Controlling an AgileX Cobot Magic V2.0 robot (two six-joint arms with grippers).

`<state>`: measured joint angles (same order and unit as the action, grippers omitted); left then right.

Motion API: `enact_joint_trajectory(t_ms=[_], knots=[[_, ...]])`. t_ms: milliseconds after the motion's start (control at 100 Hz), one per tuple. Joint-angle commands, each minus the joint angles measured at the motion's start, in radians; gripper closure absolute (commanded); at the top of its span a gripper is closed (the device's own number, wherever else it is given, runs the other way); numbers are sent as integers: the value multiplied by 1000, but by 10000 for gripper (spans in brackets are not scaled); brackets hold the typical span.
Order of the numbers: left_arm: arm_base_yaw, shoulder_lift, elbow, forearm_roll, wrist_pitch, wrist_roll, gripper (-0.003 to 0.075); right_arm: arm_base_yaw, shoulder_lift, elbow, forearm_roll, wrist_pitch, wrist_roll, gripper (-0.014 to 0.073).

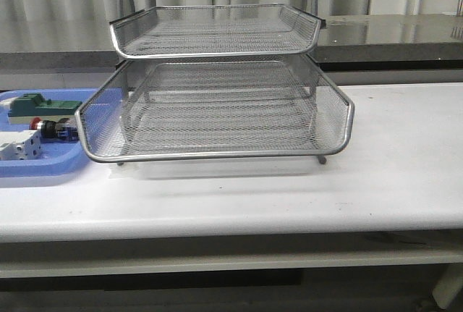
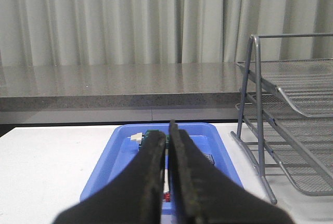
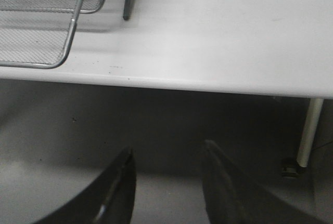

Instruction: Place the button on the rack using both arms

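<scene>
Neither arm shows up in the front view, so the wrist cams are all there is to go on. The left gripper point(image 2: 167, 156) is held roughly level, looking out across the table point(image 1: 405, 160) toward the curtain, and its two black fingers point(image 2: 153, 172) are pressed together with basically no gap and nothing between them. It hangs right over the near end of the blue tray point(image 2: 117, 159), and a tiny bit of red peeks out just under the fingertips, too small to say for sure what it is.

The right gripper point(image 3: 166, 154) is off the front edge of the table, higher than the tabletop and looking down at its edge. Its fingers point(image 3: 122, 182) are spread apart with empty space between them. A corner of the rack point(image 3: 47, 31) and one of its legs show on the table beyond it.

In the front view the button point(image 1: 52, 129) lies on its side in the blue tray, red head pointing left, blue block toward the rack. A green block point(image 1: 40, 103) lies behind it, a white boxy part point(image 1: 20, 145) in front. The rack sits mid-table, just beside the tray, its lower tray's corner overlapping the tray's right edge in that view. The button isn't on the rack, and the right gripper is well apart from it.
</scene>
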<state>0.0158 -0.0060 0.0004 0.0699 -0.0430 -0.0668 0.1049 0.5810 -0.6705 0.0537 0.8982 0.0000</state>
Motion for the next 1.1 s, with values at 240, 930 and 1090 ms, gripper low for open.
enact_joint_trajectory(t_ms=[240, 930, 1090], knots=[[4, -32, 47, -2, -78, -9, 716, -6, -49, -38, -129, -1, 13, 301], [4, -32, 47, -2, -78, -9, 716, -5, -49, -38, -44, 23, 17, 660], [4, -32, 47, -2, -78, -9, 716, -5, -49, -38, -44, 24, 17, 660]])
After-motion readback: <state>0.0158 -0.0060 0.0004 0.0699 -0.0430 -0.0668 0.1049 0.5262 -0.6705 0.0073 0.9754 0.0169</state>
